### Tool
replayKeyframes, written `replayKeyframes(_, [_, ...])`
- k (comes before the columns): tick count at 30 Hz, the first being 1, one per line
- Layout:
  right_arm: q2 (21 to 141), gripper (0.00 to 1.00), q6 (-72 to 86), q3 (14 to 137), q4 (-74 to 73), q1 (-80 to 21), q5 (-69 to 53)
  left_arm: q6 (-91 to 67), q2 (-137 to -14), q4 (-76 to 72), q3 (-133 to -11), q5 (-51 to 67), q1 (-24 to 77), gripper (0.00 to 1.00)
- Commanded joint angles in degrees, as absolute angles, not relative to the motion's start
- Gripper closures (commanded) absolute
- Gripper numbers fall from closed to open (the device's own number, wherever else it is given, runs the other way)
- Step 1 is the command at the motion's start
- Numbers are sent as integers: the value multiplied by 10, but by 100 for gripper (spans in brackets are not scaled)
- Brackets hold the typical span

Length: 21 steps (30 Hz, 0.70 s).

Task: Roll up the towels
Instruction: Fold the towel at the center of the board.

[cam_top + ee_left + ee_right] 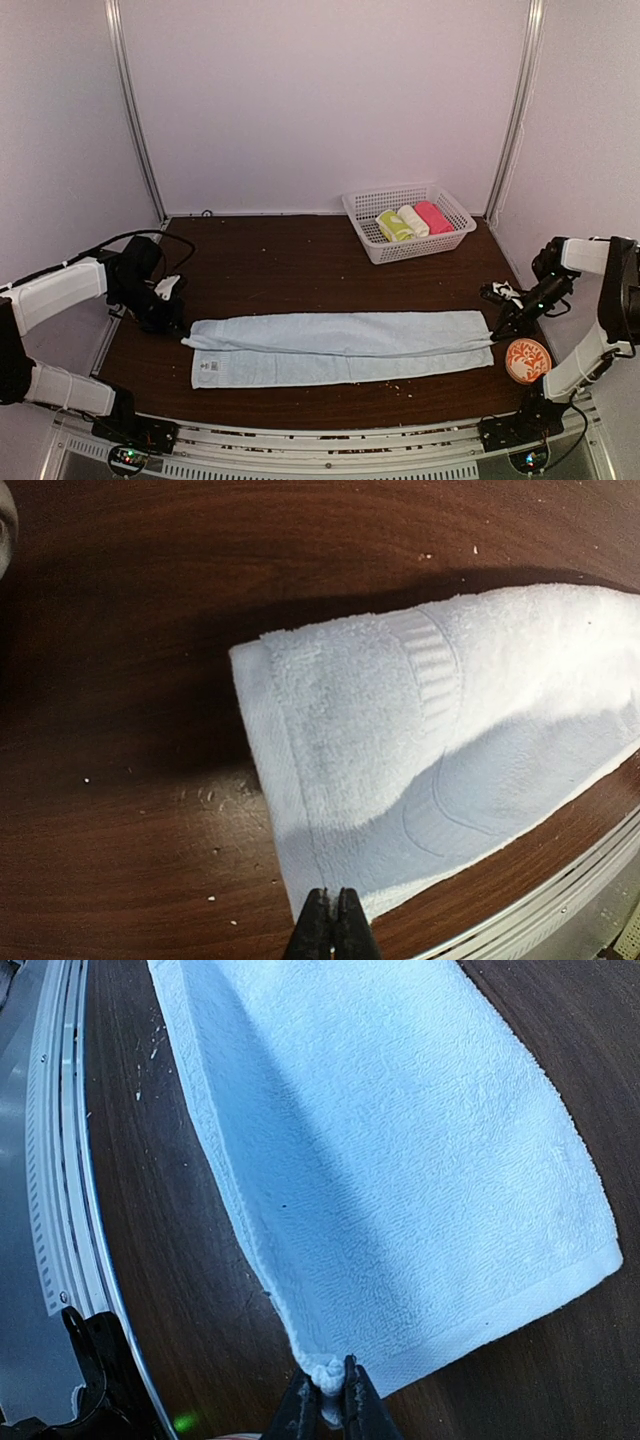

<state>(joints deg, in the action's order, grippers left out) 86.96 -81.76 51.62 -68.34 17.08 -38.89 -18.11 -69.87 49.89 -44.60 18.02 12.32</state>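
Tension matters: left claw (330, 898) and right claw (328, 1375) each pinch a pale blue towel (340, 345) corner, so I'd square edges first.

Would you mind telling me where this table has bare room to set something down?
Widest free patch: the table between the pale blue towel and the back wall, left of the basket. Only a thin strip runs between towel and near edge. Crowded: the towel's ends, where the left gripper and right gripper pinch it, and the basket's corner.
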Motion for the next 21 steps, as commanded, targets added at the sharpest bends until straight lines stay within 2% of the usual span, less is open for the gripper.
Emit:
replayKeyframes(1, [873,91,-829,505,-681,171,-373,-181,-698,509,-435,188,122,100])
replayKeyframes(21, [904,91,-829,520,-679,166,-353,-169,-658,540,-449,225,122,100])
